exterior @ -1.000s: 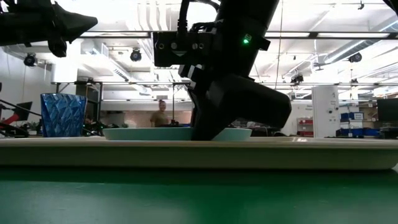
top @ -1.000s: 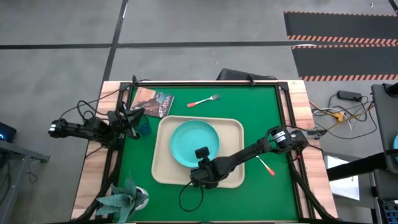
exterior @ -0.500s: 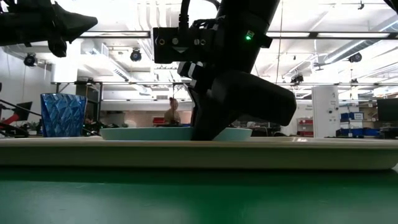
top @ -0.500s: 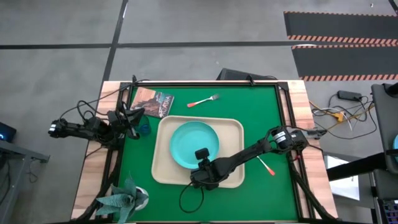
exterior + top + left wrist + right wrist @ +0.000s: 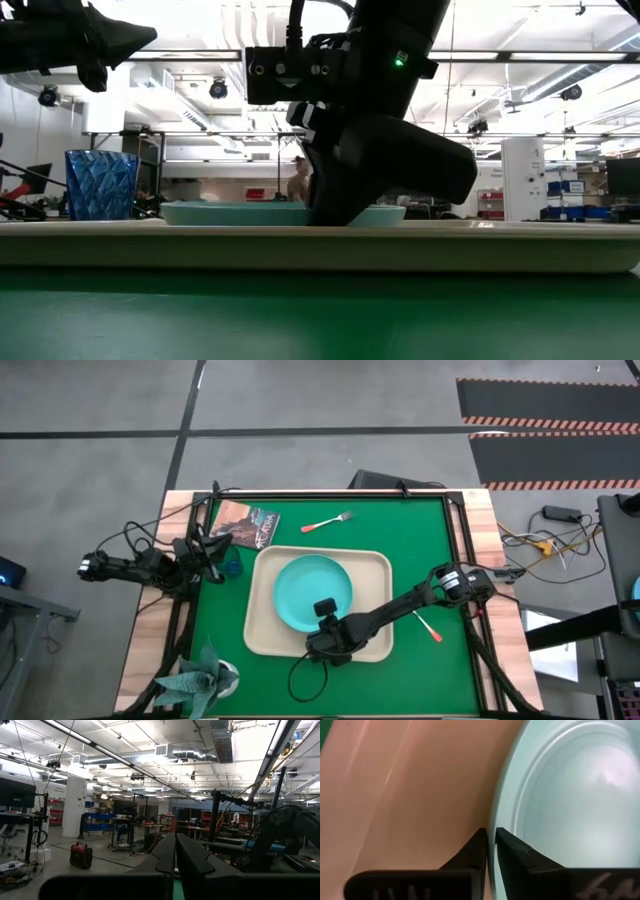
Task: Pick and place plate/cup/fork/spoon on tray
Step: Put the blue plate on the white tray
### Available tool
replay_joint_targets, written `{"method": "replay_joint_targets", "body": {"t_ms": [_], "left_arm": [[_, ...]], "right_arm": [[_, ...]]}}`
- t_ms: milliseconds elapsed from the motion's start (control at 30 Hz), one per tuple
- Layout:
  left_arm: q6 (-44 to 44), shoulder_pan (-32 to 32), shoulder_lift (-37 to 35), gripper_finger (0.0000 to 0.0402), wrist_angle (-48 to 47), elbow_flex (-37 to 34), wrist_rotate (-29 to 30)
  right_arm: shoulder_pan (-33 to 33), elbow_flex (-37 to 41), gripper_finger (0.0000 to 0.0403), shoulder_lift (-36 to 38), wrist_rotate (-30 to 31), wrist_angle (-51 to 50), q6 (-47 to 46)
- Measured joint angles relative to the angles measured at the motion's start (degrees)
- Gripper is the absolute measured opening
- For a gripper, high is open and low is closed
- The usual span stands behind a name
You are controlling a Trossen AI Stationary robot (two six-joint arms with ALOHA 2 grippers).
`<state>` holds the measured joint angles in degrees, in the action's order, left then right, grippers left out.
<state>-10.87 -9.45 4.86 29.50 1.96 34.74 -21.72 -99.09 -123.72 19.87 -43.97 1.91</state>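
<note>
Turquoise round plate (image 5: 312, 592) sits on the beige rectangular tray (image 5: 378, 568) — right pincer (image 5: 490, 851) pinches its rim; left pincer (image 5: 175, 851) pressed together at the frame's left.

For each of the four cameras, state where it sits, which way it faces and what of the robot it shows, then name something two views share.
High view: overhead, facing straight down; both arms, the beige rectangular tray, the left gripper.
Low view: table height, facing level into the room; the right arm at the turquoise plate, the left gripper above the blue faceted cup.
Left wrist view: on the left arm, facing the room; shut fingers.
Right wrist view: facing down; the right gripper pinching the round turquoise plate.
Shared: plate and tray appear in high, low and right wrist views.
</note>
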Motion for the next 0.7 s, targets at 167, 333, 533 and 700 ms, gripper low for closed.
{"method": "replay_joint_targets", "body": {"t_ms": [167,333,533,700], "left_arm": [[0.0,0.0,0.0,0.0001,0.0,0.0,0.0],[0.0,0.0,0.0,0.0001,0.0,0.0,0.0],[0.0,0.0,0.0,0.0001,0.0,0.0,0.0],[0.0,0.0,0.0,0.0001,0.0,0.0,0.0]], "right_arm": [[0.0,0.0,0.0054,0.0,-0.2,0.0,-0.6],[0.0,0.0,0.0077,0.0,0.1,-0.2,-0.5],[0.0,0.0,0.0095,0.7,-0.1,-1.0,-0.6],[-0.1,0.0,0.0093,2.7,-3.1,-1.7,-2.7]]}}
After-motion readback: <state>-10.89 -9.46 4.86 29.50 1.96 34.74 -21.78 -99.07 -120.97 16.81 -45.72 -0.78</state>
